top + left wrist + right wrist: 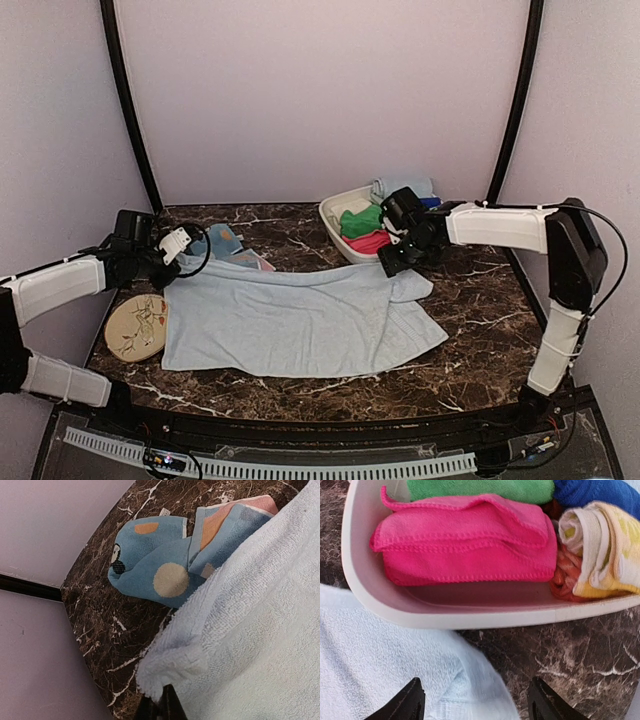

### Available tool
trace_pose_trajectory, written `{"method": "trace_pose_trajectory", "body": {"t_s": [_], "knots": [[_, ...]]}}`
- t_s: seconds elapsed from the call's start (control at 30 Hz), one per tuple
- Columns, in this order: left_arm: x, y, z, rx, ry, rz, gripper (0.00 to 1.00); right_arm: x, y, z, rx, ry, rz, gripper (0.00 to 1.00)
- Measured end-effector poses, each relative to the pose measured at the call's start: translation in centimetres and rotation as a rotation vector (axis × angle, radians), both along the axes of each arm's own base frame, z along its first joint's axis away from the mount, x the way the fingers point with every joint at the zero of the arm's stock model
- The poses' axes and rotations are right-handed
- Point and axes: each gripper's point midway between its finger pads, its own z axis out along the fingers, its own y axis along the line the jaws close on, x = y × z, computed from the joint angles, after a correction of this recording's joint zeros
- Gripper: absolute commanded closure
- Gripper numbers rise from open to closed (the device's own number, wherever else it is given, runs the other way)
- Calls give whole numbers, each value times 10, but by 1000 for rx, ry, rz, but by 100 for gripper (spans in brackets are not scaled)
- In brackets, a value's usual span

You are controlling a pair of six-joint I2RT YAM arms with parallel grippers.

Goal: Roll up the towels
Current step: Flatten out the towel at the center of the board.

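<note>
Corners decide this spread: the left gripper [180,252] is pinched tight on the pale blue towel [300,315] at its ten o'clock corner, probably to keep the far edge taut for rolling. The right gripper [479,701] hangs over the two o'clock corner with its jaws wide, holding nothing. The spotted towel [155,565] lies bunched at eleven o'clock, just beside the pinched corner. Room is tight at one o'clock, where the white basin [470,617] sits just beside the cloth. At six o'clock bare table [330,395] fronts the near edge.

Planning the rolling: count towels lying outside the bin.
2. The pale blue towel lies spread across the middle; the spotted blue towel sits bunched behind its left corner. Any beneath would be hidden.
</note>
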Motion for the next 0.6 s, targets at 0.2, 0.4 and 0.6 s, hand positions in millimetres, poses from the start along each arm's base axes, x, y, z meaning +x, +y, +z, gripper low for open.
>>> {"method": "trace_pose_trajectory", "body": {"t_s": [0.2,0.4,0.6], "knots": [[1,6,-10,12,16,18,100,-28,-18,10,59,-6,-45,41],[2,11,-10,20,16,32,100,-83,-35,6,244,11,-76,61],[2,14,-10,28,16,41,100,-132,-47,-74,244,214,-117,64]]}}
